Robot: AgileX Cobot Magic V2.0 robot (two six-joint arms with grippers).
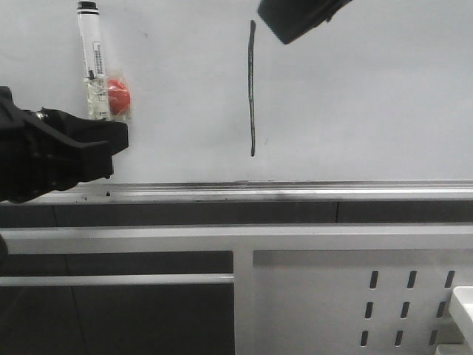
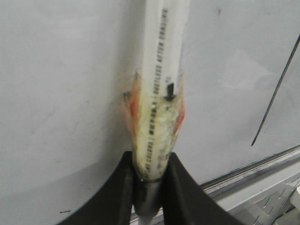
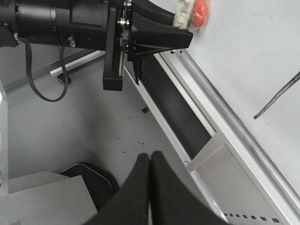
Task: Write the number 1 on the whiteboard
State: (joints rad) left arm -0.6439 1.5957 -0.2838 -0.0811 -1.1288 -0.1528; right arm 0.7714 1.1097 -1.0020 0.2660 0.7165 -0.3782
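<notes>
The whiteboard (image 1: 355, 103) fills the upper front view, with a silver ledge (image 1: 295, 191) along its lower edge. A dark, nearly vertical stroke, the number 1 (image 1: 252, 89), is on it; it also shows in the left wrist view (image 2: 275, 91) and the right wrist view (image 3: 276, 96). My left gripper (image 1: 111, 137) is shut on a white marker pen (image 1: 92, 59) that points up along the board, left of the stroke. The pen has tape and a red piece (image 1: 118, 93) around its middle. In the left wrist view the fingers (image 2: 123, 187) clamp the pen (image 2: 161, 84). My right gripper (image 3: 150, 157) is shut and empty; its body (image 1: 299, 16) is at the top.
Below the ledge are white frame bars (image 1: 236, 237) and a white perforated metal panel (image 1: 406, 307). The right wrist view shows the grey floor (image 3: 84, 131) with a black cable (image 3: 44, 93) and the left arm's body (image 3: 70, 23).
</notes>
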